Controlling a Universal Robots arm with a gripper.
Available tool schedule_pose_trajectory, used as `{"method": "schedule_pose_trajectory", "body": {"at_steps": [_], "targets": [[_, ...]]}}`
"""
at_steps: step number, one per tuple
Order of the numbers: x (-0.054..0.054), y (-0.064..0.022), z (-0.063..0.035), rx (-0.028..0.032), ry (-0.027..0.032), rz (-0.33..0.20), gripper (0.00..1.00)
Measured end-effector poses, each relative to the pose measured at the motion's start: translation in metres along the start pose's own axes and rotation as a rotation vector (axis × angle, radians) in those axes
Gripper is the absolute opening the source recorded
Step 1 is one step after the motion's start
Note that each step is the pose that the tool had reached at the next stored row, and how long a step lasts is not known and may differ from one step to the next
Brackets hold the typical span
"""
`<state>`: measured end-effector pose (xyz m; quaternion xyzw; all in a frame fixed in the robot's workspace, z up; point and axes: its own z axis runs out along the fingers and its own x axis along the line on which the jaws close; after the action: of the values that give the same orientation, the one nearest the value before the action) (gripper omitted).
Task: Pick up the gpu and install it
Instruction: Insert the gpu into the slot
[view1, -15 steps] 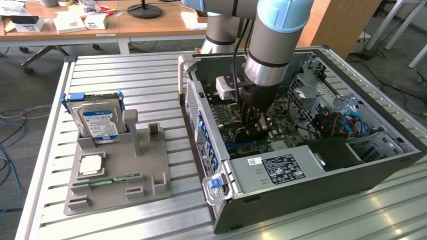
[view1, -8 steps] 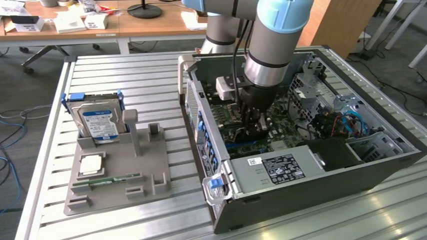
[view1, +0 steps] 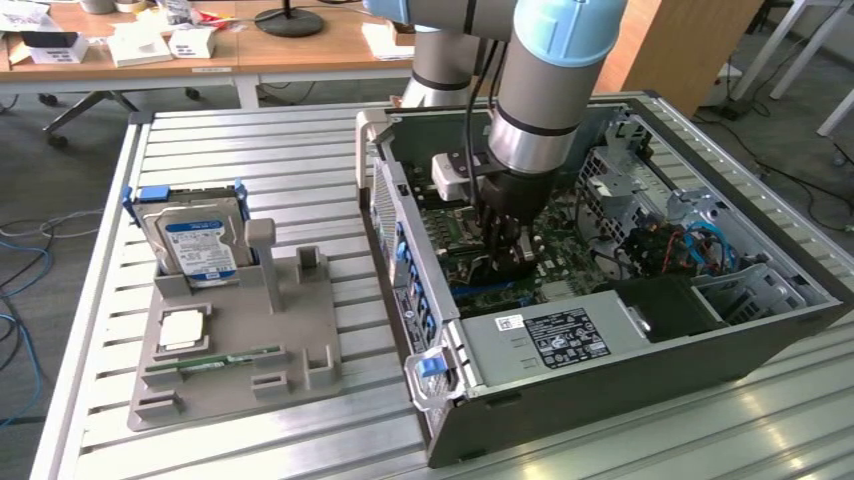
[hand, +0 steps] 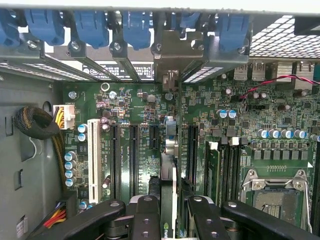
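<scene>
My gripper (view1: 507, 255) reaches down into the open computer case (view1: 747, 330), just above the green motherboard (hand: 135, 100). In the wrist view the gpu (hand: 170, 150) appears edge-on as a thin dark card between my two black fingers (hand: 146, 215), and the gripper (hand: 172, 205) is shut on it. The card stands upright in line with the black expansion slots (hand: 132, 155). Its silvery end bracket (hand: 172, 55) sits at the rear slot openings under the blue latches (hand: 135, 25). Whether the card's edge is down in a slot I cannot tell.
A grey parts fixture (view1: 234, 400) on the slatted table at the exterior view's left holds a hard drive (view1: 198, 245), a CPU (view1: 180, 330) and a green RAM stick (view1: 214, 362). In the case are a power supply (view1: 561, 335), cables and drive cages.
</scene>
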<state>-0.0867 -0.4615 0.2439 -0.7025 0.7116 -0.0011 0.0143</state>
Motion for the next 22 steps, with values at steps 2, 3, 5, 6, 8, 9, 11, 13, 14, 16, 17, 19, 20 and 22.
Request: {"method": "schedule_pose_trajectory", "body": {"at_steps": [2,3,5,6,8,9,11,13,14,16,17,19,20,22], "targets": [[0.0,0.0,0.0003,0.0,0.0,0.0,0.26],[0.0,0.0,0.0006,0.0,0.0001,0.0,0.26],[0.0,0.0,0.001,0.0,-0.0003,0.0,0.26],[0.0,0.0001,0.001,0.0,-0.0002,0.0,0.26],[0.0,0.0,0.001,0.0,-0.0001,0.0,0.26],[0.0,0.0001,0.001,0.0,-0.0001,0.0,0.26],[0.0,0.0,0.001,0.0001,-0.0001,0.0,0.26],[0.0,0.0001,0.001,0.0001,0.0,0.0,0.26],[0.0,0.0001,0.001,0.0,-0.0001,0.0,0.26],[0.0,0.0001,0.0015,-0.0001,0.0003,0.0,0.26],[0.0001,0.0001,0.0017,-0.0002,0.0007,0.0,0.26],[0.0001,0.0001,0.0018,-0.0001,0.0005,0.0,0.26],[0.0001,0.0001,0.0019,0.0,0.0003,0.0,0.26],[0.0,0.0002,0.0021,0.0001,0.0003,0.0,0.26]]}}
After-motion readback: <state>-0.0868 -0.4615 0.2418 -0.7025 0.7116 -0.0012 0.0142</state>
